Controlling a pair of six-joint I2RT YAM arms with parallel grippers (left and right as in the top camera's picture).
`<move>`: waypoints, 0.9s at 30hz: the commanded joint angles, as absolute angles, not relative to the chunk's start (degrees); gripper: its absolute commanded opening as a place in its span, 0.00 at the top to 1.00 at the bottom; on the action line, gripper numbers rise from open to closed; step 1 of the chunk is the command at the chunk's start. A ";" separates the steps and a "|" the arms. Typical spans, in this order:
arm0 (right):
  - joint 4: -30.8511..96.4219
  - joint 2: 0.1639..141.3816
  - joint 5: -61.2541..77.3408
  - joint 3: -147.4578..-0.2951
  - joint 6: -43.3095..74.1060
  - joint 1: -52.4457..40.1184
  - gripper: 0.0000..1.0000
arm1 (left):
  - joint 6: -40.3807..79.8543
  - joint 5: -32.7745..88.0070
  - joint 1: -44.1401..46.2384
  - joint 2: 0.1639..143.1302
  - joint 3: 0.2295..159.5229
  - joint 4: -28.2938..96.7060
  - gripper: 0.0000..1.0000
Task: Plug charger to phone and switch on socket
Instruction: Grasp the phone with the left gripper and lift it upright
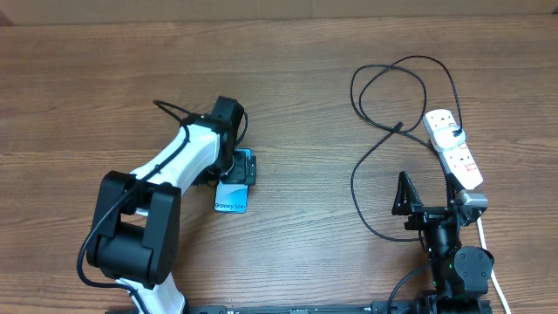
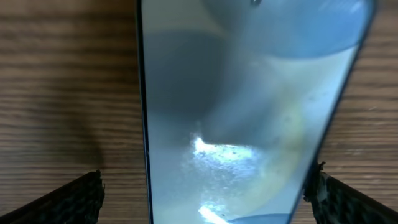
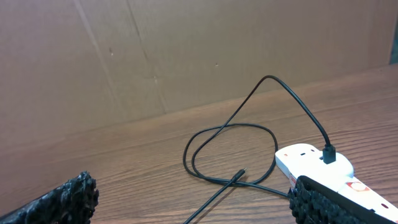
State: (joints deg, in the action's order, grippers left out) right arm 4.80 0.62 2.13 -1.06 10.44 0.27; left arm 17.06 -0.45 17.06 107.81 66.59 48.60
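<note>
The phone (image 1: 233, 197), light blue with "Galaxy" text at its near end, lies flat on the table. My left gripper (image 1: 237, 166) is low over its far end and open, one finger on each side. In the left wrist view the phone (image 2: 249, 106) fills the space between the fingers (image 2: 208, 177); the right finger is at its edge and the left finger stands apart. The white socket strip (image 1: 455, 148) lies at the right. The charger's black cable (image 1: 375, 105) is plugged into it and loops left, its connector tip (image 3: 239, 174) loose on the table. My right gripper (image 3: 193, 183) is open and empty, near the strip (image 3: 311, 163).
A brown cardboard wall (image 3: 155, 56) stands behind the table's far edge. The strip's white cord (image 1: 485, 240) runs toward the front edge beside my right arm. Bare wood lies between the two arms.
</note>
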 commanded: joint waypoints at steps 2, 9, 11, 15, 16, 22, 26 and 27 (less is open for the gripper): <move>4.67 0.16 1.72 -0.45 9.98 0.05 0.00 | 17.78 0.03 17.32 108.27 64.79 47.48 0.00; 4.67 0.16 1.72 -0.45 9.98 0.05 0.00 | 16.67 0.03 17.32 108.29 64.79 47.53 0.00; 4.67 0.16 1.72 -0.45 9.98 0.05 0.00 | 16.71 0.03 17.32 108.29 64.75 47.51 0.00; 4.67 0.16 1.72 -0.45 9.98 0.05 0.00 | 16.69 1.50 17.41 108.29 64.75 47.48 0.02; 4.67 0.16 1.72 -0.45 9.98 0.05 0.00 | 16.69 1.74 17.41 108.31 64.75 47.53 0.03; 4.67 0.16 1.72 -0.45 9.98 0.05 0.00 | 16.71 1.93 17.41 108.33 64.71 47.51 0.15; 4.67 0.16 1.72 -0.45 9.98 0.05 0.00 | 16.75 1.93 17.41 108.33 64.58 46.74 0.20; 4.67 0.16 1.72 -0.45 9.98 0.05 0.00 | 16.80 1.96 17.41 108.33 64.47 46.41 0.21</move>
State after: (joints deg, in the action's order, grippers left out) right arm 4.80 0.62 2.11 -1.06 10.44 0.27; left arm 16.80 1.02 17.08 107.81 65.58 47.33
